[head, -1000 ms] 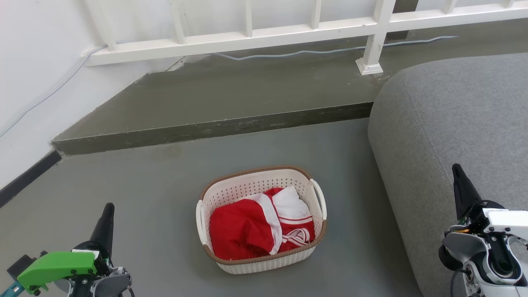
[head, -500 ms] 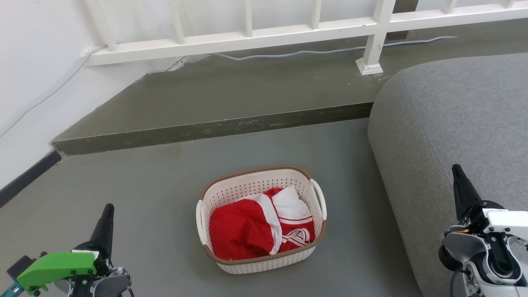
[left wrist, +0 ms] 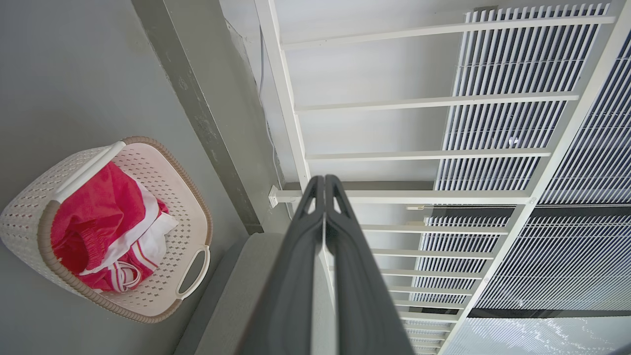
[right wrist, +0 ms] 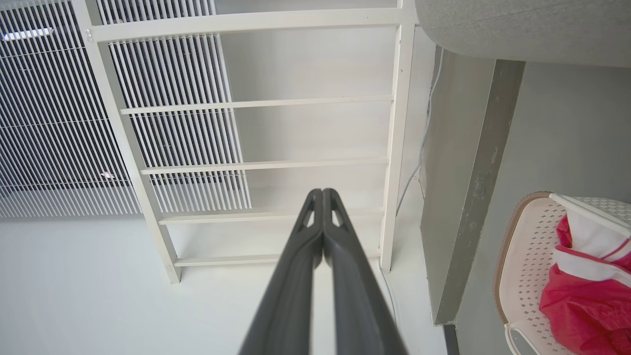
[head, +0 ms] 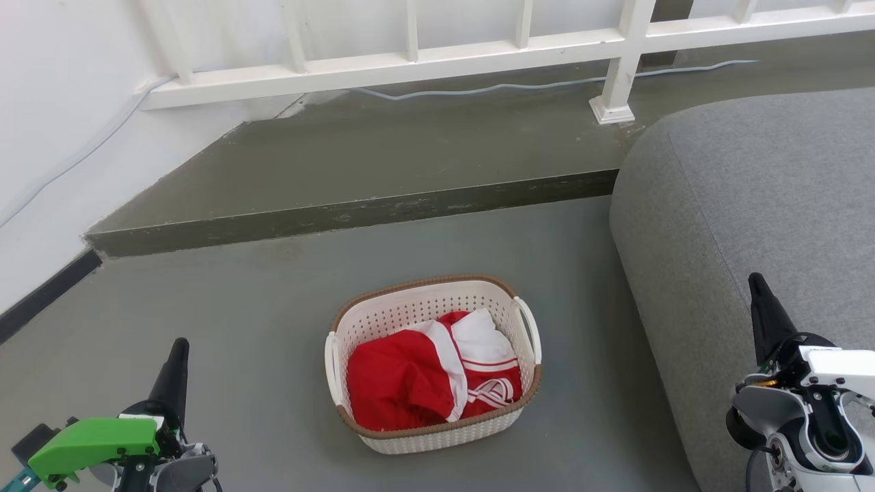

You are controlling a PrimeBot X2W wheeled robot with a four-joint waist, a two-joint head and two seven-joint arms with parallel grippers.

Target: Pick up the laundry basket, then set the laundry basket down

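Down on the grey floor (head: 239, 328) the laundry basket (head: 410, 311) stands upright, between the two arms and in front of a low concrete step (head: 355, 212). A crumpled red and white garment (head: 424, 376) lies inside it, below the brown rim. Its white loop handles (head: 530, 328) sit on the two short sides, and neither gripper touches them. The left gripper (head: 179, 345) hangs at the lower left, well apart from the basket, with its two dark fingers pressed together and nothing between them; the left wrist view shows the same closed pair (left wrist: 324, 178). The right gripper (head: 754, 279) hovers at the lower right over the edge of a grey sofa (head: 752, 205), its fingers likewise together and empty (right wrist: 323, 191). A white railing (head: 478, 51) runs along the back of the step.
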